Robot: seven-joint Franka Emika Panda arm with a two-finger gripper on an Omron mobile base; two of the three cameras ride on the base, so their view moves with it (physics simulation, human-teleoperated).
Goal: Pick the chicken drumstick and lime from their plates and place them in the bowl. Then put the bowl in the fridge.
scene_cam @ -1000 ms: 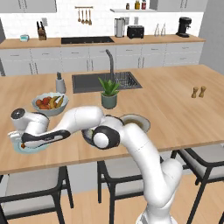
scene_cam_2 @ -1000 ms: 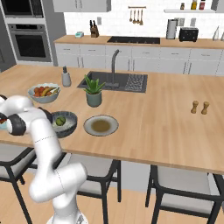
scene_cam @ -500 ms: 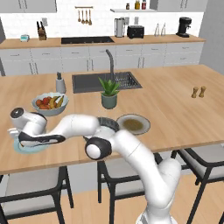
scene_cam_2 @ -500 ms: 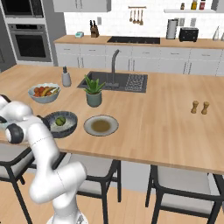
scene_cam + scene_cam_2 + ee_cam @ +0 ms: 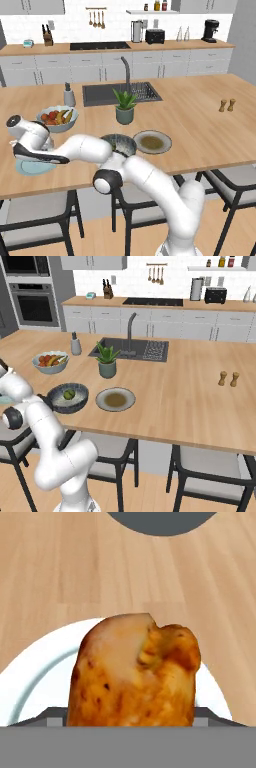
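while the chicken drumstick (image 5: pixel 134 674) is held above the light blue plate (image 5: pixel 30 672), bare counter (image 5: pixel 60 567) surrounds it.

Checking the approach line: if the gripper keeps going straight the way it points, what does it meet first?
Most likely the round light blue plate, which sits dead ahead in the hand view, beneath the orange-brown roasted chicken drumstick held in the gripper. Exact depth is unclear.

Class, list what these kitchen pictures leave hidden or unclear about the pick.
- Gripper fingertips: hand view, hidden behind the chicken drumstick.
- Light blue plate: left base view, partly covered by the arm.
- Lime in the bowl: right base view, too small for detail.
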